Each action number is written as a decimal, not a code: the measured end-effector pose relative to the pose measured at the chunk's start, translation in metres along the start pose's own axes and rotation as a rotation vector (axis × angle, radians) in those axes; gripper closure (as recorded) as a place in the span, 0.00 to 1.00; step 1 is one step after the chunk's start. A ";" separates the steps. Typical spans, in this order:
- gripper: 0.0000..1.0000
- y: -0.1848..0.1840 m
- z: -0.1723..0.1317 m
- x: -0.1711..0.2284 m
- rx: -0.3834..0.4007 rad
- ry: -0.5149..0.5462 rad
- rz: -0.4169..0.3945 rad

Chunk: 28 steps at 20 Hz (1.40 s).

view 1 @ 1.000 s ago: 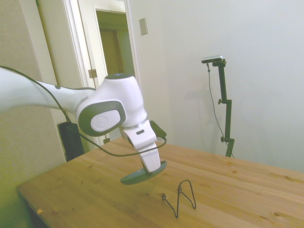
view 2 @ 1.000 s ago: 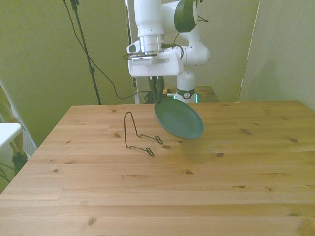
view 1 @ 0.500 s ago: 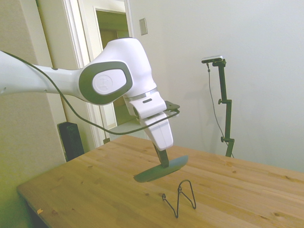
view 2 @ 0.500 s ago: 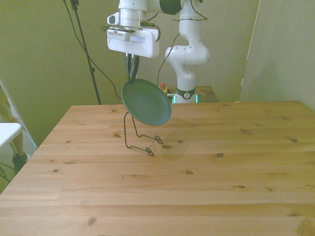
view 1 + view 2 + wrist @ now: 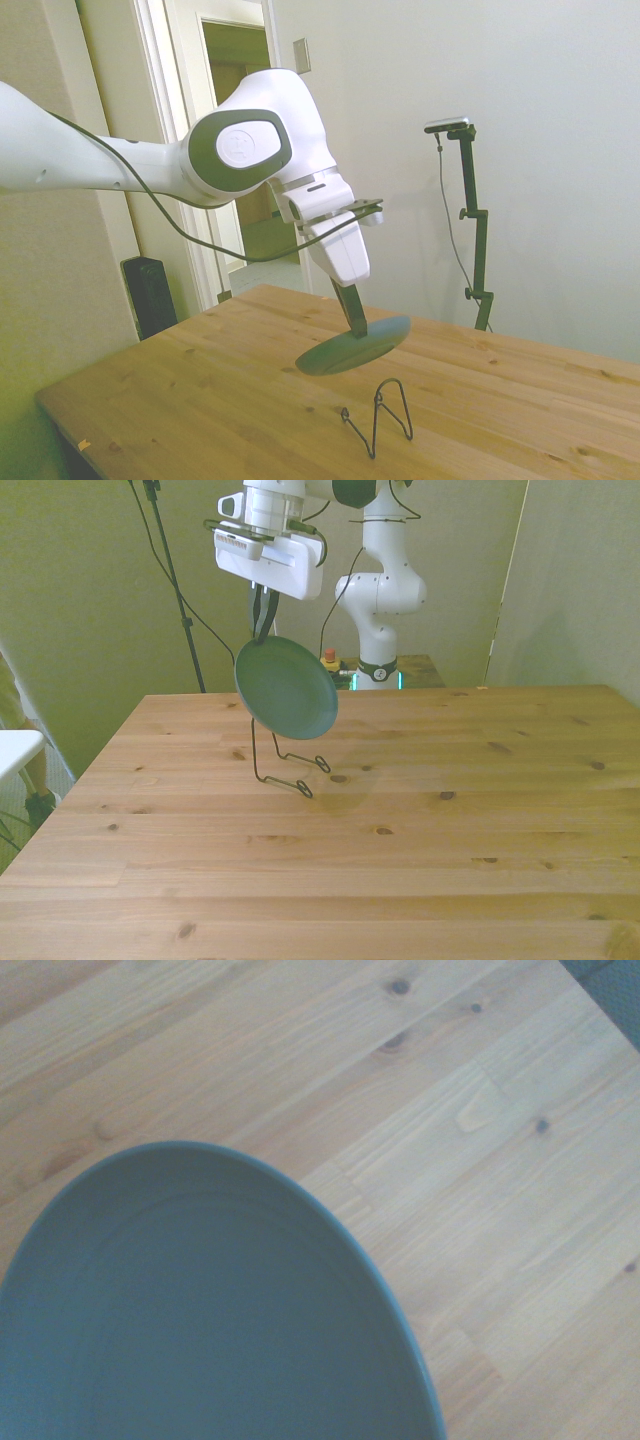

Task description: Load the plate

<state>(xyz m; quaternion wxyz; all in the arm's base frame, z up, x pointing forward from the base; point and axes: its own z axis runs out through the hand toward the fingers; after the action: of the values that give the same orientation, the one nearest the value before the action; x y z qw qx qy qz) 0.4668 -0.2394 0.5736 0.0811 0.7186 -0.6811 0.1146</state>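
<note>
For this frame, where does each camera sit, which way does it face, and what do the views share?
Side view: off one side of the table, looking across; arm enters from the picture's left.
Front view: across the table, facing the robot's base; gripper holds the plate over the wire rack.
Wrist view: on the wrist, looking down at plate and wood; no robot body shows.
All three show plate and table; side and front also the rack.

1. The plate (image 5: 286,687): small, round, grey-green, with a shallow raised rim; its inner face shows faint concentric rings in the wrist view (image 5: 200,1310).
2. State: held by its upper rim in my gripper (image 5: 262,632), clear of the table.
3. Pose: steeply tilted, face toward the front camera; seen nearly edge-on from the side (image 5: 355,347).
4. Place: above the table's far part, at the front view's left of centre.
</note>
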 end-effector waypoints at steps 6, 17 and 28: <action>1.00 -0.009 -0.008 -0.006 -0.075 0.090 0.060; 1.00 -0.064 -0.005 -0.061 -0.204 0.270 0.091; 1.00 -0.084 0.030 -0.085 -0.265 0.320 0.080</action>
<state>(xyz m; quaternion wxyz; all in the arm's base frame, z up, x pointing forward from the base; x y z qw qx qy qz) 0.5488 -0.1611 0.5251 0.2773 0.6469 -0.6965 0.1398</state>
